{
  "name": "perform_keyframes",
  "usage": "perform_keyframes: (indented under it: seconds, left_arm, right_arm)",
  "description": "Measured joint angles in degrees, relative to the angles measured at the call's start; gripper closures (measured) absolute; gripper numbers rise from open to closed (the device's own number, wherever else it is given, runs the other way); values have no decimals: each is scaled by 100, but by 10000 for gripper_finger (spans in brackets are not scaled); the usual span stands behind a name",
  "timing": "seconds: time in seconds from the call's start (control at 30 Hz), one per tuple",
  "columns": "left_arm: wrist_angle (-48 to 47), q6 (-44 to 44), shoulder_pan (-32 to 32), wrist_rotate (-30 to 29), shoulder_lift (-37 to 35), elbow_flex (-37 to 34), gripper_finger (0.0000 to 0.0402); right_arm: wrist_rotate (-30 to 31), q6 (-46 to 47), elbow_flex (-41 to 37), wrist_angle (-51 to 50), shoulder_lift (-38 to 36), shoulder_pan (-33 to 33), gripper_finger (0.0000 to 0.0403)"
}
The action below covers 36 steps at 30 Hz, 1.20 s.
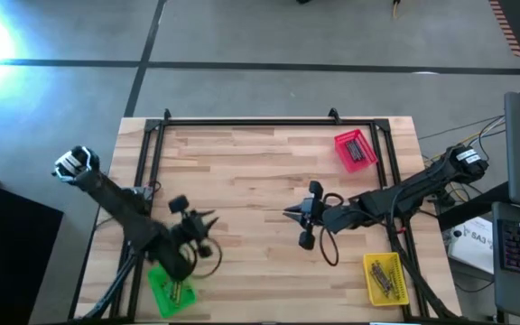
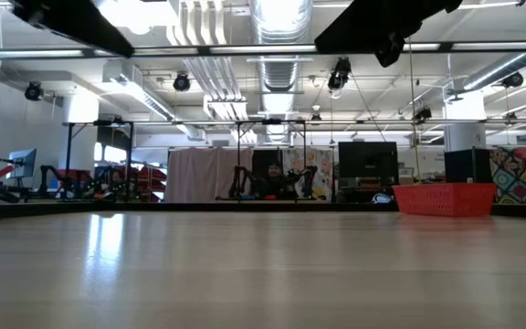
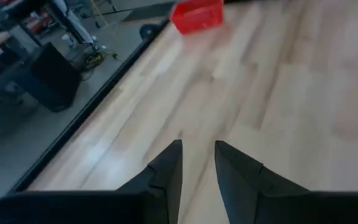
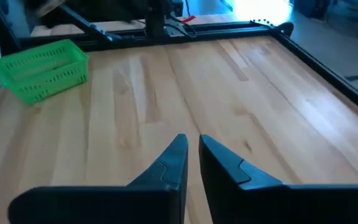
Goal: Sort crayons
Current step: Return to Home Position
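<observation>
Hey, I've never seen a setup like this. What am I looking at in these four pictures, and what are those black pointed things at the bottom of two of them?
These are two robot arms at a wooden table. One picture looks straight down from above, one looks level across the tabletop, and two come from cameras on the wrists. The black points belong to the arms themselves: the left gripper and right gripper, both slightly open and holding nothing. A red tray, yellow tray and green tray hold the crayons.

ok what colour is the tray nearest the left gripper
Green. The tray shows best in the right wrist view.
</observation>
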Motion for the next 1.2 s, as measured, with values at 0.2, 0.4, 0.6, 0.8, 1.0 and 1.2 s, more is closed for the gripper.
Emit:
perform_keyframes:
  seconds: [0.2,0.4,0.6,0.8,1.0,1.2]
  left_arm:
    - [4685,2803,1165,1240,-912,-1838,326]
    - [10350,4616,2101,3068,-1072,-3644,327]
    - [11231,5358,2436,2746,-1245,-4304,327]
    - [11063,5475,2738,3081,-1343,-4508,327]
    - [11040,5429,3389,4066,-1551,-4609,327]
    - [11076,5215,4030,4404,-2151,-4801,327]
  right_arm:
    - [-1991,-1047,-66,951,20,-81,387]
    - [-2381,-1748,-282,1219,3,-198,394]
    - [-2390,-1758,-868,1281,-268,-229,394]
    - [-2436,-1718,-1919,2801,-793,-227,394]
    - [-2108,-1730,-2574,3192,-1777,-227,394]
    - [-1351,-1421,-2821,2342,-3133,-229,394]
